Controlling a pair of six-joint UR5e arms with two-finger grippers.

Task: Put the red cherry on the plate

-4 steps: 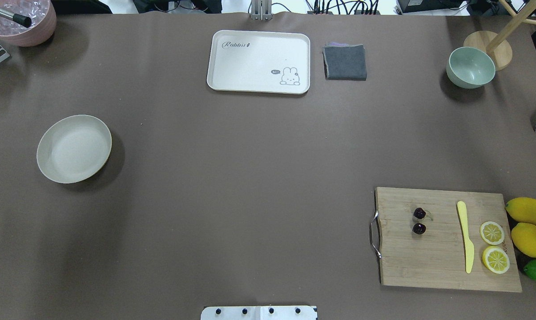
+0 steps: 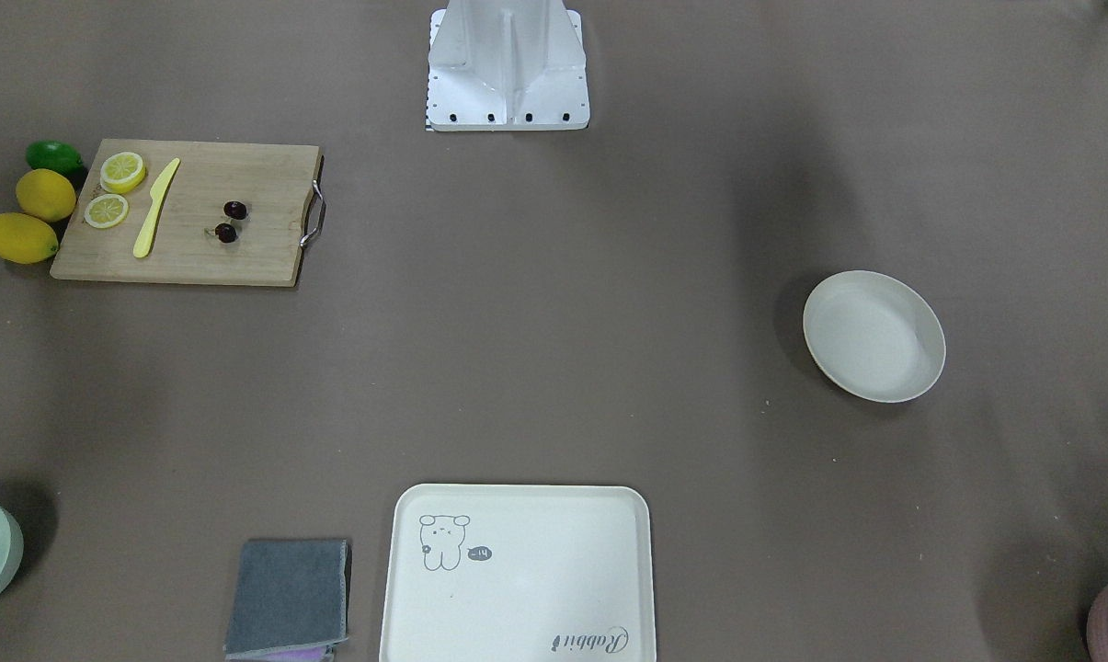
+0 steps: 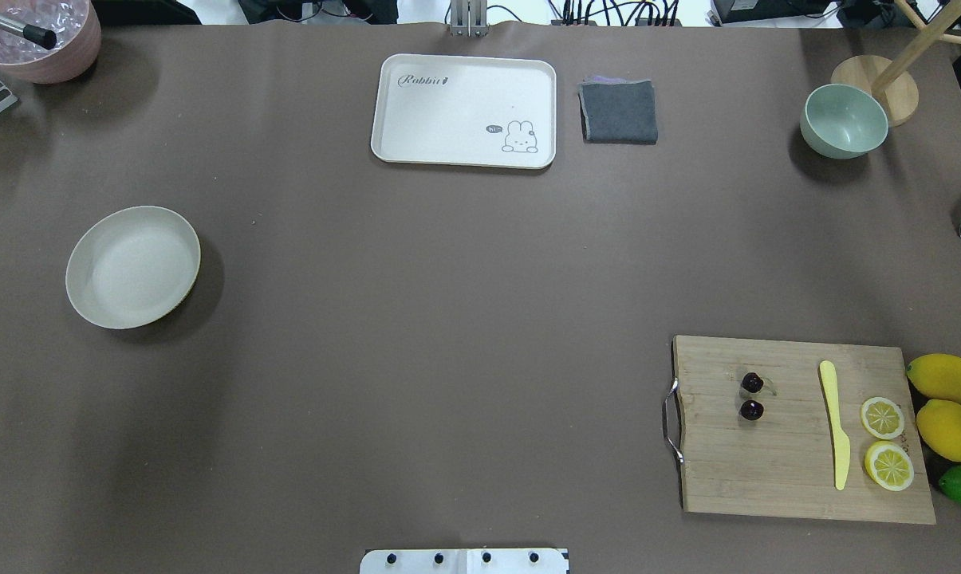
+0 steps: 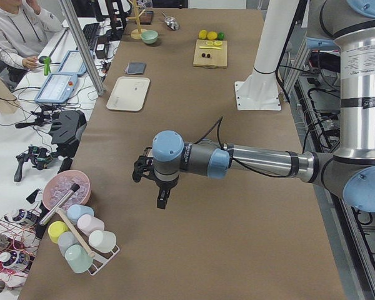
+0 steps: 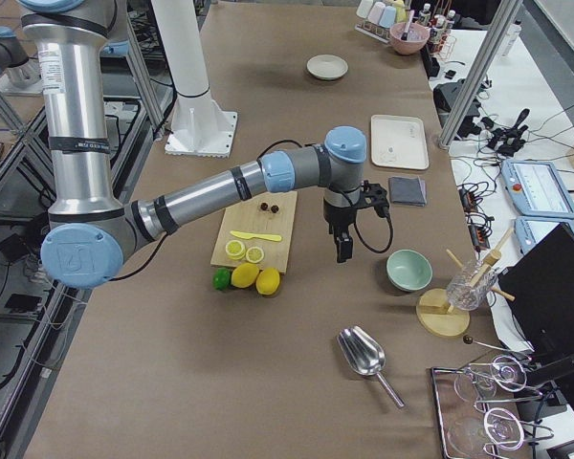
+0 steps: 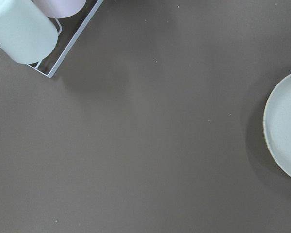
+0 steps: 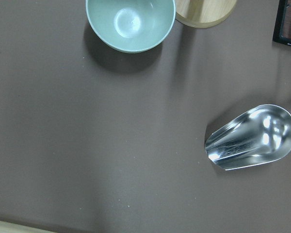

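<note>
Change: none; red cherry (image 3: 751,396) unmoved on cutting board (image 3: 767,470), 4 o'clock.
Plate (image 3: 132,267): empty, 9 o'clock; task unstarted.
Left claw (image 4: 162,200), right claw (image 5: 344,251): open.

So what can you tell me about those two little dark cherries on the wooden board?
The red cherry is a pair of tiny, glossy, near-black round fruits, slightly apart, with a thin greenish stem by one. They rest on the wooden cutting board, between its metal handle and the yellow knife, touching neither. Nothing holds them.
</note>
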